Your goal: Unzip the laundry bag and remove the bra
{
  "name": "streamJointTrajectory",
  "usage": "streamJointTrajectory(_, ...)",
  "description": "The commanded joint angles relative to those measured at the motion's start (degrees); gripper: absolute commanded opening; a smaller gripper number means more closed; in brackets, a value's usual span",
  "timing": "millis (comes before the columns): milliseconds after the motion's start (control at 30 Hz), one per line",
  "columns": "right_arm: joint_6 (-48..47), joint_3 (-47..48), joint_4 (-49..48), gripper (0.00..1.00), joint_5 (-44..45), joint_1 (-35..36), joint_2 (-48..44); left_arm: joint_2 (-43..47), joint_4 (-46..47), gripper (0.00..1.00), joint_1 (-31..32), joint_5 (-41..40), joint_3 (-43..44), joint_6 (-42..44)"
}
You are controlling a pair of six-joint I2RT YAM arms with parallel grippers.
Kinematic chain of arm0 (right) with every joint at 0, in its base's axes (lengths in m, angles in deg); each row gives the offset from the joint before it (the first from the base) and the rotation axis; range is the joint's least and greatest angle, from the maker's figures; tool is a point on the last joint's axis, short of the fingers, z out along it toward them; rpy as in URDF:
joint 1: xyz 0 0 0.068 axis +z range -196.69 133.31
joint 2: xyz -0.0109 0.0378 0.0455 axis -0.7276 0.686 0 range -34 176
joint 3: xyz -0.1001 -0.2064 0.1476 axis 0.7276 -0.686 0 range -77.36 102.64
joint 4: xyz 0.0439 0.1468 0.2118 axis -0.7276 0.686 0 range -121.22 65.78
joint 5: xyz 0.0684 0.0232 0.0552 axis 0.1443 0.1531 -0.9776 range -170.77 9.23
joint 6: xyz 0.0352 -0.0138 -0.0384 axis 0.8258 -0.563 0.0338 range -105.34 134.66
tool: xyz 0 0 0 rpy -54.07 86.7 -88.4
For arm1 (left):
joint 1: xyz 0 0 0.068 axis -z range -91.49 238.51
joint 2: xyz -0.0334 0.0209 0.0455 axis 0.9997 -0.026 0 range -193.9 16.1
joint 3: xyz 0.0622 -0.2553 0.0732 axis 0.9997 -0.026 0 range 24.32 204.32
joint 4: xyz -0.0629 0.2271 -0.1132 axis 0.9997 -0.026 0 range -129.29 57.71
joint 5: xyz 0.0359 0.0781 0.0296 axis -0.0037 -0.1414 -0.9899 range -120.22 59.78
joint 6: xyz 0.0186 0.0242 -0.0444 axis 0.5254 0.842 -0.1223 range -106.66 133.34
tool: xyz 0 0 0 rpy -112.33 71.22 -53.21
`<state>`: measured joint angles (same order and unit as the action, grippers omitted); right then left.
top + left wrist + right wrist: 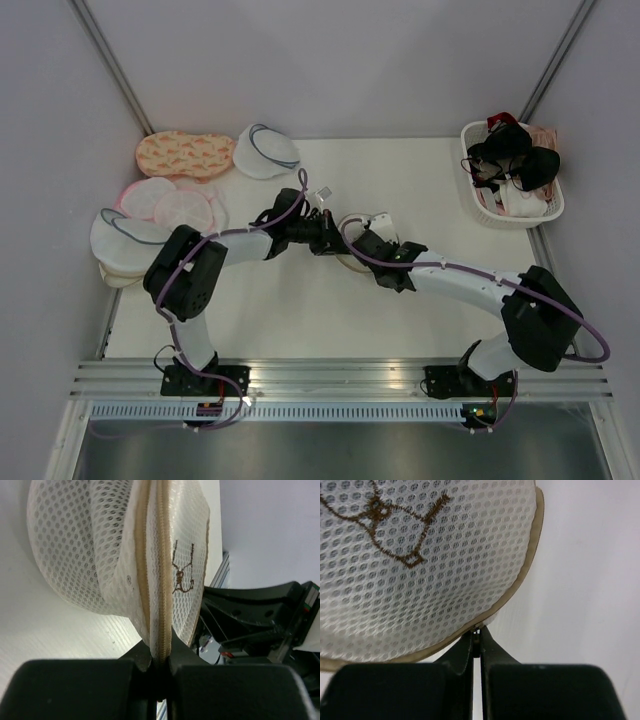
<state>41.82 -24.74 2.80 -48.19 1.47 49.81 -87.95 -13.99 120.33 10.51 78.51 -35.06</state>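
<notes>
The bag [75, 555] is held with its flat side up in the middle of the counter [40, 630], between the two arms. It is held this way so that the zip [162, 580] faces the left gripper and is easy to reach.

The left gripper [160, 662] is clamped tight on the tan rim, right on the zip line. I think its job is to work the zip. The right gripper [476, 647] is pinched on the rim from the other side. A tiny pale bit sits at its tips. It may be the zip pull, but I cannot tell. I think this arm holds and the other can pull the zip round.

The zip looks closed where it shows. The bra cannot be seen. I think it is inside the bag, behind the mesh.

There are no words to read. The flat side has only a small brown drawing [182, 572] of a bra stitched on it.

Far off, a basket [530, 222] holds black bras [515, 155], and other pouches [160, 205] lie at the left side.
</notes>
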Motion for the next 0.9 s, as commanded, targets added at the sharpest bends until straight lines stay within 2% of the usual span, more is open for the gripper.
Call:
streamJointTrajectory(0, -2.02, 2.92, 0.52, 0.0, 6.53, -0.96, 2.76, -2.12, -11.96, 0.02, 0.0, 10.4, 6.17, 14.0)
streamJointTrajectory(100, -2.28, 3.1, 0.17, 0.0, 6.88, -0.97, 2.76, -3.52, -22.06, 0.06, -0.08, 10.25, 11.27, 21.12)
streamJointTrajectory(167, -2.2, 2.93, -0.09, 0.01, 5.83, -1.05, 1.45, -3.18, -26.54, 0.49, -0.35, 4.4, 12.95, 22.99)
streamJointTrajectory(200, -2.02, 2.4, -0.44, 0.0, 5.22, -1.05, 0.4, -1.96, -27.35, 0.81, -0.35, 1.92, 12.78, 23.44)
streamJointTrajectory(233, -2.02, 2.05, -0.79, 0.0, 5.22, -1.05, 0.39, -1.16, -27.62, 0.89, -0.43, -0.89, 12.78, 23.09)
streamJointTrajectory(333, -2.02, 0.91, -1.85, 0.0, 3.2, -0.96, -1.89, 4.89, -27.62, 0.93, -0.44, -13.88, 8.23, 18.8)
streamJointTrajectory(367, -2.02, 0.64, -2.03, 0.0, 2.32, -0.96, -2.77, 6.74, -27.36, 0.94, -0.35, -20.71, 6.64, 15.04)
streamJointTrajectory(467, -2.02, -0.93, -3.34, 0.0, -0.66, -0.88, -4.18, 15.87, -24.47, 0.94, -0.35, -28.22, -0.82, 7.05)
streamJointTrajectory(567, -2.81, -2.17, -5.18, 0.0, -6.53, -0.96, -5.14, 25.27, -22.44, 0.94, 0.0, -29.83, -8.38, -0.08)
streamJointTrajectory(667, -3.25, -5.41, -11.68, 0.0, -21.64, -0.88, -7.52, 32.49, -19.37, 0.94, 0.35, -29.66, -14.63, -5.8)
streamJointTrajectory(700, -3.08, -7.34, -16.13, 0.0, -30.99, -0.96, -8.22, 33.81, -18.66, 0.95, 0.36, -29.22, -15.95, -7.13)
streamJointTrajectory(733, -2.73, -8.31, -18.7, 0.0, -35.61, -0.96, -9.09, 34.96, -14.48, 0.97, 0.36, -28.35, -18.49, -8.36)
streamJointTrajectory(800, -0.45, -10.6, -25.89, 0.01, -45.61, -0.88, -9.72, 36.2, -12.42, 0.98, 0.36, -25.01, -19.91, -11.09)
streamJointTrajectory(867, 0.7, -11.05, -28.65, 0.01, -48.21, -0.26, -9.98, 34.98, -9.88, 0.98, 0.36, -21.42, -19.83, -12.93)
